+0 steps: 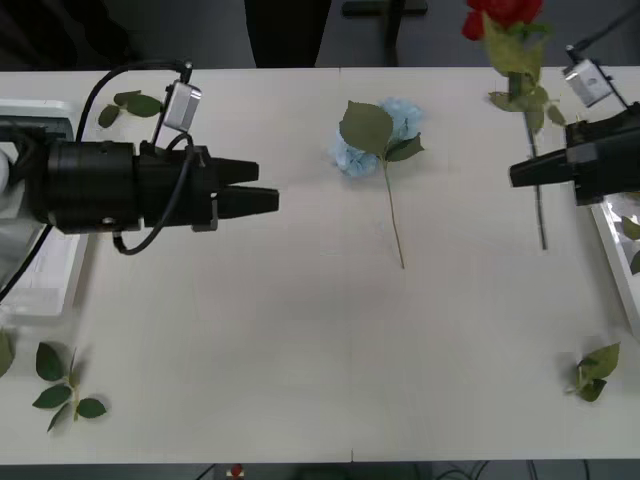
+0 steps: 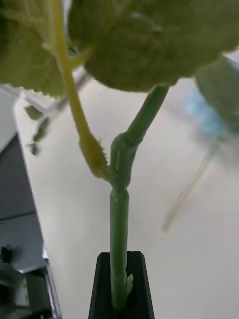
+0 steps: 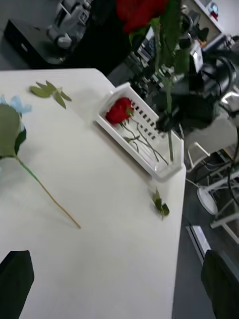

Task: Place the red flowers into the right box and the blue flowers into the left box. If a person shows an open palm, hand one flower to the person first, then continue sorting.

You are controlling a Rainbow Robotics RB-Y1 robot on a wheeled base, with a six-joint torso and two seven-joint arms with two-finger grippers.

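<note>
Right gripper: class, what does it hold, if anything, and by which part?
The right gripper holds a red flower at a slant, gripping the lower part of its green stem.

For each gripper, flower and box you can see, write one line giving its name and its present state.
Right gripper: shut on the red flower's stem, held above the table.
Red flower: slanted, lifted, stem in the right gripper.
Blue flower: lying flat on the table, untouched.
Left gripper: open, holding nothing, over the table.
Right box: holds one red flower already.
Left box: partly hidden by the left arm; contents cannot be told.
</note>
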